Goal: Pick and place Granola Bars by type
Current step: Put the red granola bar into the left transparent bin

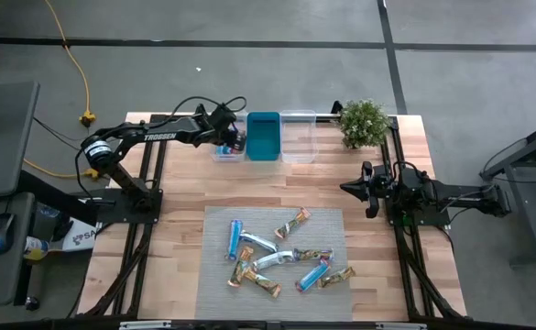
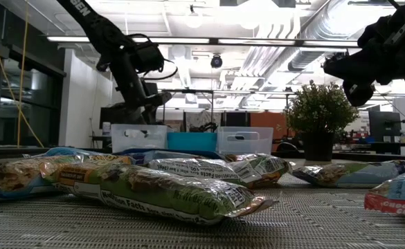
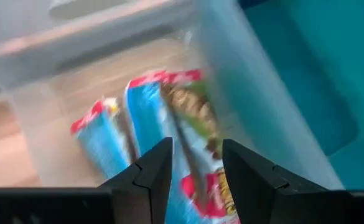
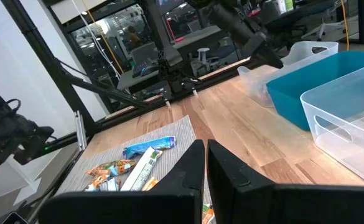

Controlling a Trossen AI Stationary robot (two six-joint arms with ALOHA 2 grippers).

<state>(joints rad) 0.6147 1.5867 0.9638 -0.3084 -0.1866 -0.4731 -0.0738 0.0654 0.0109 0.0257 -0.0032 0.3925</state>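
Note:
Several granola bars [image 1: 281, 261] lie scattered flat on a grey mat at the table's near middle: bright blue, silvery-white and tan-green ones. My left gripper [image 1: 234, 139] hangs open over the left clear bin [image 1: 224, 154] at the far edge. In the left wrist view its fingers [image 3: 197, 146] stand above blue bars [image 3: 147, 121] lying on the bin's floor. My right gripper [image 1: 348, 188] waits shut above the table's right side, away from the bars; it also shows in its own wrist view [image 4: 205, 144].
A teal bin [image 1: 263, 136] and a second clear bin [image 1: 298, 136] stand beside the left bin along the far edge. A potted plant [image 1: 364, 122] sits at the far right corner. Bare wood lies between the bins and the mat [image 1: 217, 275].

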